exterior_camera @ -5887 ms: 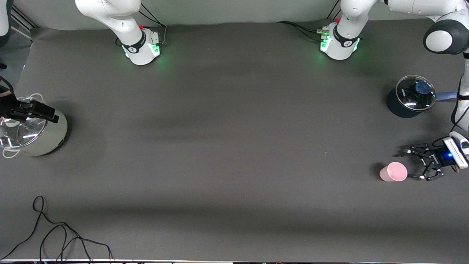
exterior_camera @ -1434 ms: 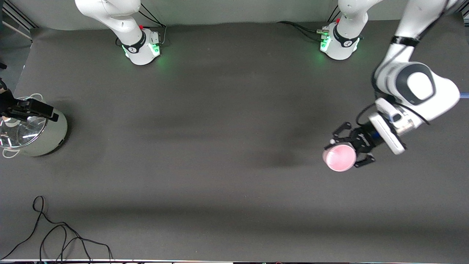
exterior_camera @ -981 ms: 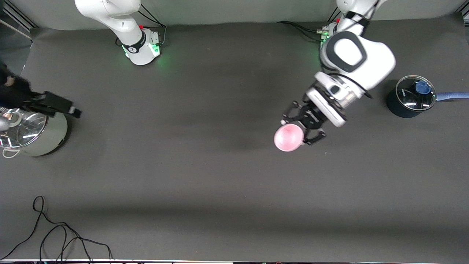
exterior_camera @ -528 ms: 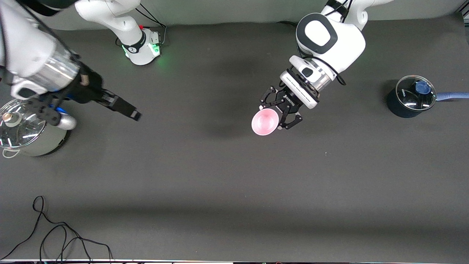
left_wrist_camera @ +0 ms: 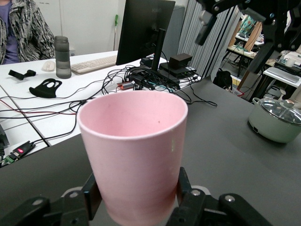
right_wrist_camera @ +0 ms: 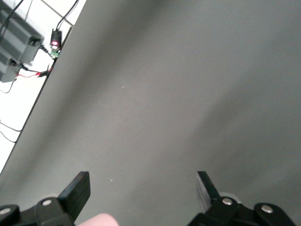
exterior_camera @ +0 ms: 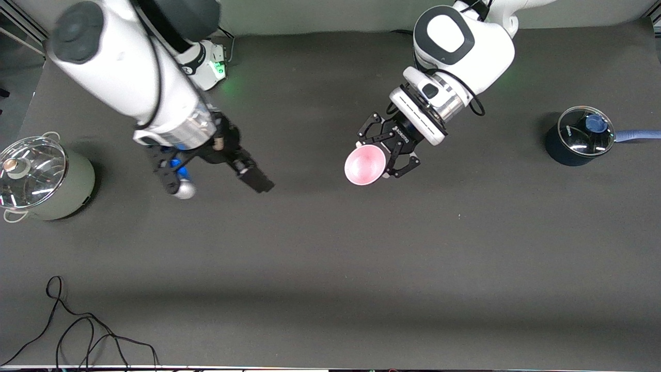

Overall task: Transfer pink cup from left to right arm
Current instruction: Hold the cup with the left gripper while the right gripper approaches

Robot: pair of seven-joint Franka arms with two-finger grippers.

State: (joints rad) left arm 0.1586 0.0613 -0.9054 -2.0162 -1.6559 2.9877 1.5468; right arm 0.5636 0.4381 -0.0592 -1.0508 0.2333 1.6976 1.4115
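Over dark table (exterior_camera: 330, 268), left gripper (exterior_camera: 388, 150) grips pink cup (exterior_camera: 364, 165).

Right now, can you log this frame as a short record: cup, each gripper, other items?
pink cup: held in the air over mid-table, mouth toward the front camera
left gripper: shut on the pink cup's sides
right gripper: open, empty, over the table toward the right arm's end
green pot: lidded, at the right arm's end
dark pot: glass-lidded, at the left arm's end
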